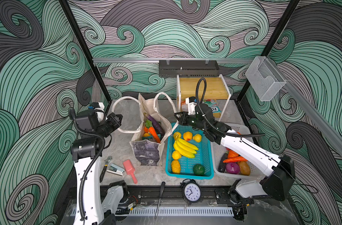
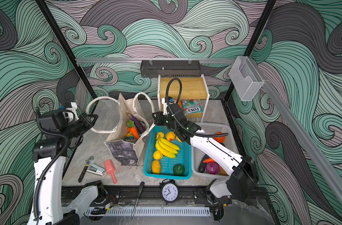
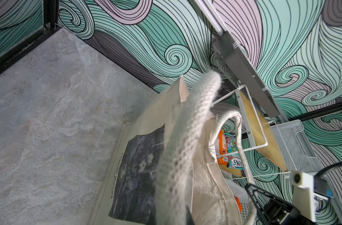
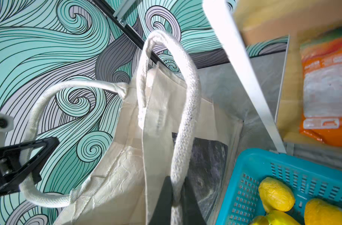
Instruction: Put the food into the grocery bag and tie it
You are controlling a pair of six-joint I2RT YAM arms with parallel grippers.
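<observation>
The beige grocery bag (image 1: pixel 146 150) (image 2: pixel 123 153) stands open mid-table, with a purple eggplant (image 1: pixel 155 124), a leafy carrot (image 1: pixel 153 133) and other food inside. My left gripper (image 1: pixel 120 118) (image 3: pixel 183 218) is shut on the bag's left cream handle (image 3: pixel 185 136), which loops out to the left. My right gripper (image 1: pixel 177 116) (image 4: pixel 176 196) is shut on the right handle (image 4: pixel 185 116), with the rope pinched between both black fingers (image 4: pixel 166 194). Bananas (image 1: pixel 185 148) and yellow-orange fruit lie in the teal basket (image 1: pixel 207 155). Snack packets (image 2: pixel 191 109) lie under the bamboo shelf.
A white basket (image 1: pixel 242 128) of toy vegetables sits under my right arm. The bamboo shelf (image 1: pixel 203 87) stands just behind the right gripper. A wrench, stapler and pink scoop (image 1: pixel 129 169) lie front left. A clock (image 1: pixel 192 191) and a screwdriver (image 1: pixel 160 196) rest at the front rail.
</observation>
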